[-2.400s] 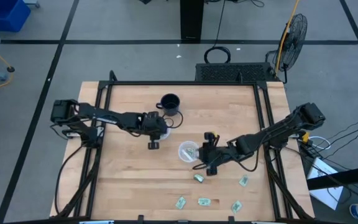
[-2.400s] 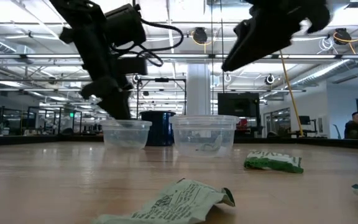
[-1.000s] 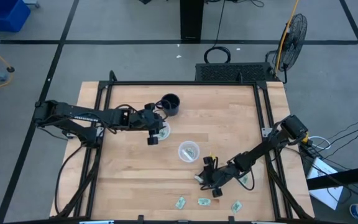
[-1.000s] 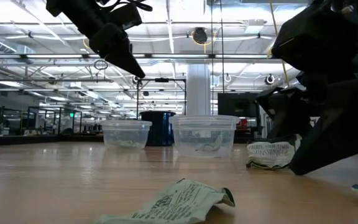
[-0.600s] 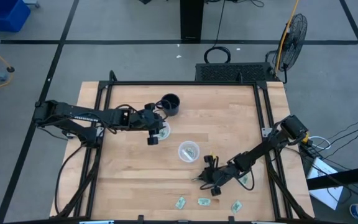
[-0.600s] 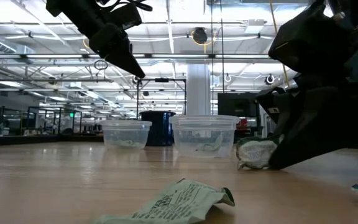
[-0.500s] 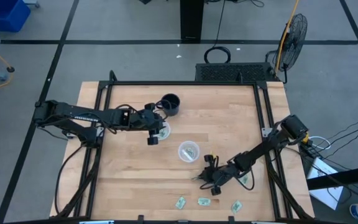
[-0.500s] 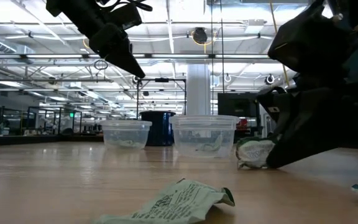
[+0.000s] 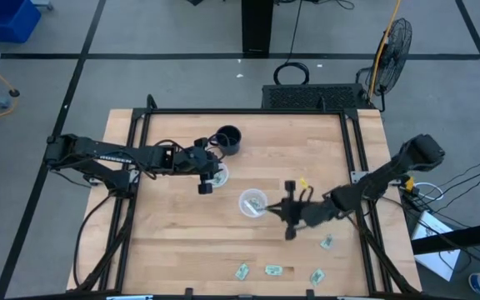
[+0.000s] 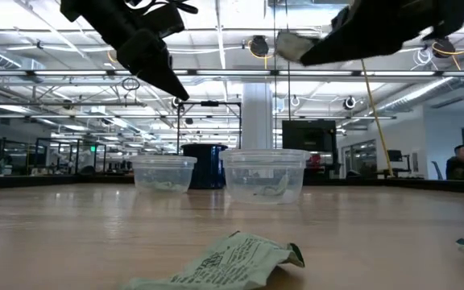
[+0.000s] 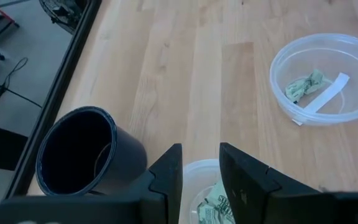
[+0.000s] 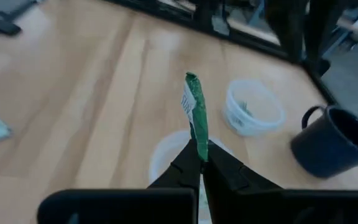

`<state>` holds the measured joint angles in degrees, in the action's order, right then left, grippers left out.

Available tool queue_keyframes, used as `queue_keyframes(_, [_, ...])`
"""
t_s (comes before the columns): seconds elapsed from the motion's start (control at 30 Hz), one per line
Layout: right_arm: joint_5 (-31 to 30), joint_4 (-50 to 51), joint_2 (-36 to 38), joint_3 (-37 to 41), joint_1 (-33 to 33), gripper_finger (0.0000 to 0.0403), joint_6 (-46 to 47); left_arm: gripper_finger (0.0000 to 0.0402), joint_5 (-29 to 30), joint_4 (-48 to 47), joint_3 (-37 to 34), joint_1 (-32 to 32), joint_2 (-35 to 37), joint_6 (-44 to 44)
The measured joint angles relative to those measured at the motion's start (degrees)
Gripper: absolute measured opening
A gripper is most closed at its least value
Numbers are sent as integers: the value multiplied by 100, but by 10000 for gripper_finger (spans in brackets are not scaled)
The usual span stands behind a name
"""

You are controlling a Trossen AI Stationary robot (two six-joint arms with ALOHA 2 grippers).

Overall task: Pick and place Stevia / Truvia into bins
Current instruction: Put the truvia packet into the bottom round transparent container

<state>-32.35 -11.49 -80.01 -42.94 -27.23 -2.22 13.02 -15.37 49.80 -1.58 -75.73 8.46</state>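
Observation:
Two clear cups are the bins: the left one (image 9: 216, 176) beside a black mug (image 9: 227, 139), the middle one (image 9: 252, 202) mid-table. Each holds a crumpled green-and-white packet (image 11: 308, 83). My left gripper (image 11: 201, 169) hangs open above the left cup (image 11: 207, 186), nothing between its fingers. My right gripper (image 9: 268, 208) is high above the table at the middle cup's right rim (image 12: 166, 146), shut on one Stevia packet (image 12: 194, 115). Several more packets (image 9: 273, 270) lie flat near the front edge. My right gripper pinches the packet's near end (image 12: 199, 144) between its two fingertips. The fingers come from the table's right, slanting slightly down. The rest of the packet (image 10: 291, 44) sticks out beyond the tips, edge-on, lifted clear of table and cup.
The black mug (image 11: 82, 152) stands close behind the left cup. Loose packets lie at the front right (image 9: 327, 242) (image 9: 316, 276) and front middle (image 9: 242, 271). Bare wood lies between the cups and the front packets. A black frame borders the table.
My right gripper stood open around a packet on the table near the front, shut on it, then rose and went toward the far edge to the middle cup. The packet has come up off the table with it.

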Motion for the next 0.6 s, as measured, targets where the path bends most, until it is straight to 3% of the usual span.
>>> queue_keyframes(0.17, [890,1058,-79,-550,718,1,-181,113,6,207,0,-1,0,3])
queue_keyframes(0.3, [1529,2470,-492,-1334,1150,1,-369,113,8,302,0,-1,-1,2])
queue_keyframes(0.43, [1772,3148,-1065,-2064,1394,0,-552,113,57,346,0,1,-1,-1])
queue_keyframes(0.6, [1820,3401,-1798,-2344,1549,0,-631,113,56,333,0,-1,-1,-117])
